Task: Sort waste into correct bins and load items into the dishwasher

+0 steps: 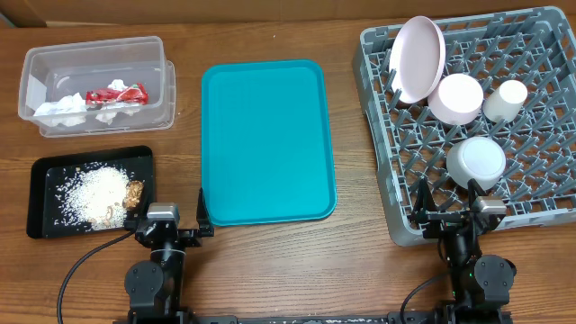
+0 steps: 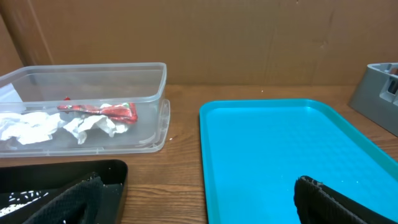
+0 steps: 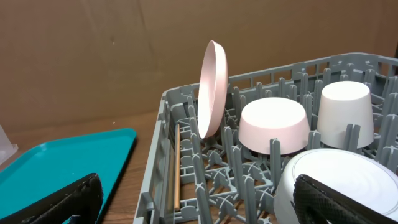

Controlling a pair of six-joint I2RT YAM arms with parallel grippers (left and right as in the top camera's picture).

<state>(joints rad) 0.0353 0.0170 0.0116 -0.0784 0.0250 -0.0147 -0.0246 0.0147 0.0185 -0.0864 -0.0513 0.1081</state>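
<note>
Our grey dish rack (image 1: 531, 171) lies straight ahead of the right gripper (image 1: 447, 216), carrying the plate (image 1: 417, 58), dish (image 1: 459, 97), bowl (image 1: 476, 162) and cup (image 1: 505, 99). Left of the teal tray (image 1: 270, 135), nearer the left gripper (image 1: 174, 227), the clear tub (image 1: 90, 47) holds the wrapper (image 1: 115, 94) and napkin (image 1: 61, 110), and the black tray (image 1: 45, 216) holds the rice crumbs (image 1: 94, 191) and snack piece (image 1: 135, 192). Both grippers stand spread wide, holding nothing.

Everything is being carried by a brown, wood-grain tabletop (image 1: 360, 270). Its far edge is being closed off by a plain brown panel (image 2: 249, 37). Both are being lit evenly, with only soft shadows being cast.
</note>
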